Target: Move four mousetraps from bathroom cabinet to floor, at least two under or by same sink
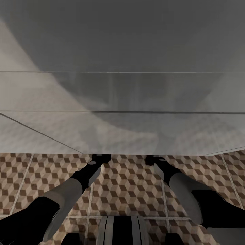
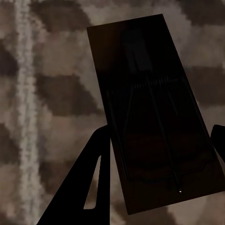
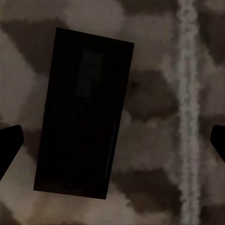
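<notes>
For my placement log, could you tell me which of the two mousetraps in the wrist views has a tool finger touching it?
The mousetrap in the left wrist view: a left tool finger meets its edge. The right-wrist mousetrap lies between spread fingers, untouched.

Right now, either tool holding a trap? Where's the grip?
Left tool: fingers flank a mousetrap's long edges, but contact can't be told. Right tool: open, holding nothing; another mousetrap lies between its fingers, untouched.

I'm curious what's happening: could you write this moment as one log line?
left gripper: around mousetrap | right gripper: open over second mousetrap | bathroom floor: cube tiles
</notes>
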You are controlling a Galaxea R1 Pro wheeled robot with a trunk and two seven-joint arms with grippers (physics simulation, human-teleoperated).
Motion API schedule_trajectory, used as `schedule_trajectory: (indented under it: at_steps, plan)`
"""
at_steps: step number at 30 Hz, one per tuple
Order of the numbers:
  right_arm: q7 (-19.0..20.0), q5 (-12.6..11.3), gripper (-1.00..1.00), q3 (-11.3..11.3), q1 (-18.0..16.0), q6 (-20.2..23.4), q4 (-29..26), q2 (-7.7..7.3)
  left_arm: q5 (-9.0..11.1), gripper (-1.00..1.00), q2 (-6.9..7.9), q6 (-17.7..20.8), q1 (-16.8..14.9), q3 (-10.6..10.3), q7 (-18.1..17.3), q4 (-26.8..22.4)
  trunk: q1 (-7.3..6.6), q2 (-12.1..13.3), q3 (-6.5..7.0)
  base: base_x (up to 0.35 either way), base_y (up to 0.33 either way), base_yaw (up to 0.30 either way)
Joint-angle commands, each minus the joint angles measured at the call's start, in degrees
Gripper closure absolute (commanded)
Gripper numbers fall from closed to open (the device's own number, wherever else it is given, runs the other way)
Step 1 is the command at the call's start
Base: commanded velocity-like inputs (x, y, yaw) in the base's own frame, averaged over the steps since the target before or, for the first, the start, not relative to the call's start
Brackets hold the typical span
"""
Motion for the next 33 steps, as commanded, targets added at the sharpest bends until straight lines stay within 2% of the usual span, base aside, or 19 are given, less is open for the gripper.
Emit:
schedule_trajectory:
  at_steps: [1,16,23,33]
  plan:
    - [-0.21,-0.33,-1.0,0.07,0.01,0.28,-0.12,0.01,0.49,1.0,0.03,0.02,-0.02,-0.49,0.37,-0.03,-0.01,-0.01,-0.03,0.0,0.0,0.0]
    - [-0.21,-0.3,-1.0,0.07,0.01,0.28,-0.12,-0.22,0.59,1.0,-0.01,0.36,-0.73,-0.49,0.1,0.34,-0.01,-0.01,-0.03,0.0,0.0,0.0]
    - [-0.21,-0.27,-1.0,0.07,0.01,0.29,-0.12,-0.47,0.77,1.0,-0.25,0.98,-2.4,-0.49,-3.9,2.68,-0.01,-0.01,-0.03,0.0,0.0,0.0]
    - [-0.21,-0.26,-1.0,0.07,0.01,0.22,-0.12,-0.51,0.89,1.0,-0.26,1.13,-3.2,-0.49,-5.22,5.29,-0.01,-0.01,-0.03,0.0,0.0,0.0]
